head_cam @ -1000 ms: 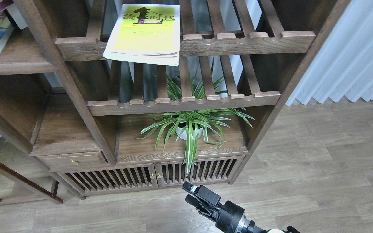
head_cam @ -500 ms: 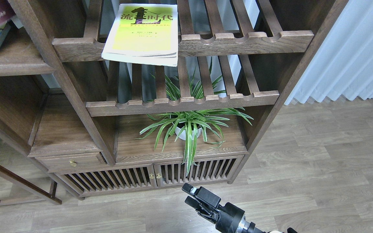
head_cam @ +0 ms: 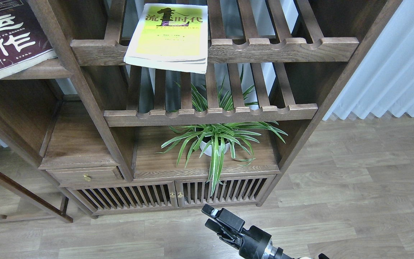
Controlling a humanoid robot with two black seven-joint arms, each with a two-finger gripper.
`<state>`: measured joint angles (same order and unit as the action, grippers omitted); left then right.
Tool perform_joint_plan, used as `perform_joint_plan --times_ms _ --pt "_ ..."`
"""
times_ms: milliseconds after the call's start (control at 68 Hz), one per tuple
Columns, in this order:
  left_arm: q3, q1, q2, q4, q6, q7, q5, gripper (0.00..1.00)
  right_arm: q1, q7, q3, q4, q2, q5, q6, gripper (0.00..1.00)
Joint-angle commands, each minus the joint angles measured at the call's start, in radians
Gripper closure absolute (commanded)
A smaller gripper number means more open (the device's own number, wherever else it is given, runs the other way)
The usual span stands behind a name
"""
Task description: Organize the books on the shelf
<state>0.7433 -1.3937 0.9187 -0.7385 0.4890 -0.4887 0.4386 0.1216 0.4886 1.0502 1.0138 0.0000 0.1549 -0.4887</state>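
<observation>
The large yellow-green book lies flat on the upper slatted rack, its front edge overhanging the scalloped rail. The thick maroon book with big white characters lies on the flat plank shelf at the top left, its corner past the front edge. The cream book is hidden. My right gripper hangs low over the floor in front of the cabinet, far below the books; its fingers look apart and it holds nothing. My left gripper is out of view.
A second slatted rack sits below the first. A potted spider plant stands on the board under it. Slatted cabinet doors and a small drawer are at the bottom. A white curtain hangs at the right.
The maroon book now shows much more and lies over where the cream book with the blue photo showed. The whole view has shifted a little. My right gripper has barely moved.
</observation>
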Motion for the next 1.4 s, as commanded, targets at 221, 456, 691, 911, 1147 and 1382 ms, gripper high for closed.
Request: perform_joint_plan --times_ms 221,456,691,911,1147,1382 --pt "-0.039 0.055 0.081 -0.156 0.0 0.0 -0.057 0.01 0.0 0.0 -0.003 -0.003 0.0 0.0 0.0 0.01" --pt "-0.142 0.059 0.209 -0.263 0.0 0.0 -0.075 0.01 0.0 0.0 -0.004 -0.004 0.0 0.002 0.0 0.01" --pt "-0.392 0.076 0.451 -0.349 0.0 0.0 -0.075 0.01 0.0 0.0 -0.006 -0.004 0.0 0.002 0.0 0.01" --pt "-0.665 0.085 0.48 -0.389 0.0 0.0 -0.066 0.01 -0.002 0.0 -0.009 -0.004 0.0 0.002 0.0 0.01" --pt "-0.875 0.131 0.49 -0.556 0.0 0.249 -0.066 0.0 -0.022 0.0 0.001 0.012 0.0 0.003 0.0 0.01" --pt "-0.914 0.309 0.393 -0.627 0.0 0.32 -0.043 0.01 -0.065 0.0 0.039 0.127 0.0 0.003 0.0 0.02"
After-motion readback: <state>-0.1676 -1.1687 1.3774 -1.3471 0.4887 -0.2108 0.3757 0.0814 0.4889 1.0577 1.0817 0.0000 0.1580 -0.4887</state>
